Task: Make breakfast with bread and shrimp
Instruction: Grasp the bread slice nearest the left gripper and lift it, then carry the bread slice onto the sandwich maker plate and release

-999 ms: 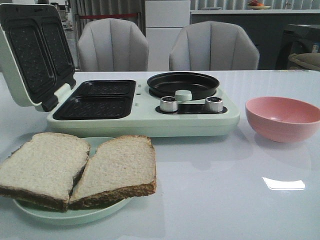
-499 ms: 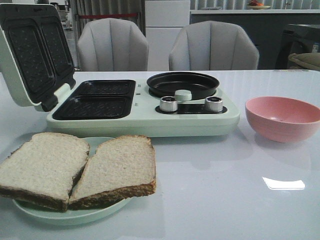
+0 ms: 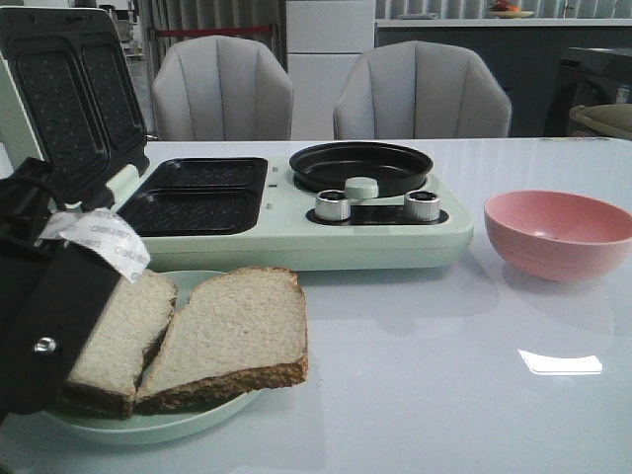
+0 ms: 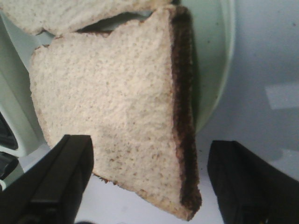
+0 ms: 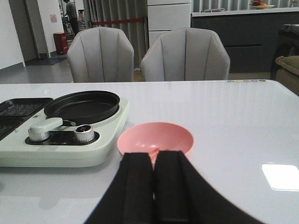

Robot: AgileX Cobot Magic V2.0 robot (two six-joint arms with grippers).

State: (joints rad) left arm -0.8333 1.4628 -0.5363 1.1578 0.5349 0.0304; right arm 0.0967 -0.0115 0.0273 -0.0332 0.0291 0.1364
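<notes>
- The left arm (image 3: 49,306) covers most of the left bread slice (image 3: 123,336) and the plate's (image 3: 168,423) left rim at the front view's lower left.
- The shrimp (image 5: 155,150) in the pink bowl (image 5: 155,138) are mostly hidden behind the right pincer (image 5: 154,186).
- The sandwich maker's lid (image 3: 59,99) is cut off by the frame's upper-left edge.

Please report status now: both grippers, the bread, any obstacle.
Left gripper open, hovering over a pale wholemeal bread slice on the pale green plate. Right gripper nearly shut, in front of the pink bowl. No obstacle seen.
</notes>
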